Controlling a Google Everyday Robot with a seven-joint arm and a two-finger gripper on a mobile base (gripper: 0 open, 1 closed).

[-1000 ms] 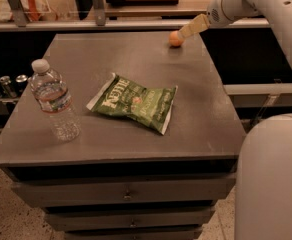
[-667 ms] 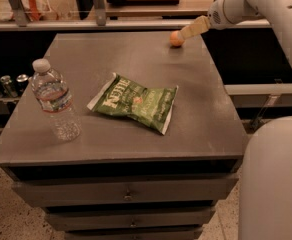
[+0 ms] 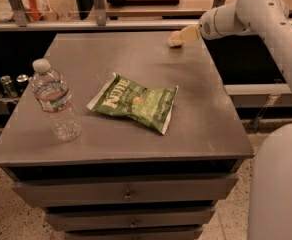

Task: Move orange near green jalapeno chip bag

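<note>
Since a second ago, the gripper has slid left along the far edge of the table and now sits right over the spot where the orange lay in plain sight. Bag and bottle have not shifted.

That move hides most of the fruit. Only a dull orange sliver shows at the gripper's lower left tip, at the back right of the tabletop, close to its far edge. The gripper is open, not clamped on the orange; whether it is touching it or loose around it cannot be told from this view. The arm runs off the right side of the picture, and the robot's pale body fills the lower right corner, covering the floor there.

The green chip bag lies flat near the middle of the table, well apart from the orange, its white lettering partly readable. A clear water bottle stands upright near the left edge, beside the bag but not touching it.

Bare tabletop lies between the gripper and the bag, and along the right side and the front as well. Below the front edge are closed drawers. Cans sit in shadow to the left, off the table.
</note>
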